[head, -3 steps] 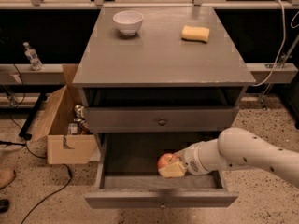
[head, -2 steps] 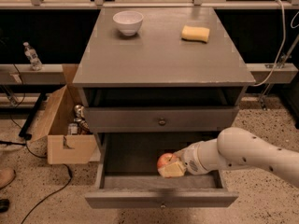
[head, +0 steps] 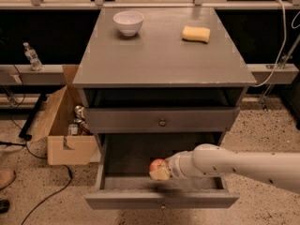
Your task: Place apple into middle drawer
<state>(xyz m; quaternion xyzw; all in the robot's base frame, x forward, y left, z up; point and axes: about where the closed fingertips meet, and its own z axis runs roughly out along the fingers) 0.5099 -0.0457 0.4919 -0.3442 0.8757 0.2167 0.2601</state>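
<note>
Apple (head: 158,165) held in the open drawer (head: 136,156)

The white arm (head: 243,165) reaches in from the right, stretched nearly level and low across the drawer. Its gripper (head: 161,172) points left over the drawer's front half, closed around the apple. The apple sits at the gripper's tip, between the drawer's side walls. A bowl (head: 128,22) and a sponge (head: 196,33) rest on the cabinet top (head: 164,55)

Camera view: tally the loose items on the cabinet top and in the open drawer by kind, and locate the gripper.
white bowl: 1, on the cabinet top
yellow sponge: 1, on the cabinet top
apple: 1, held by the gripper inside the open middle drawer
Total: 3
</note>
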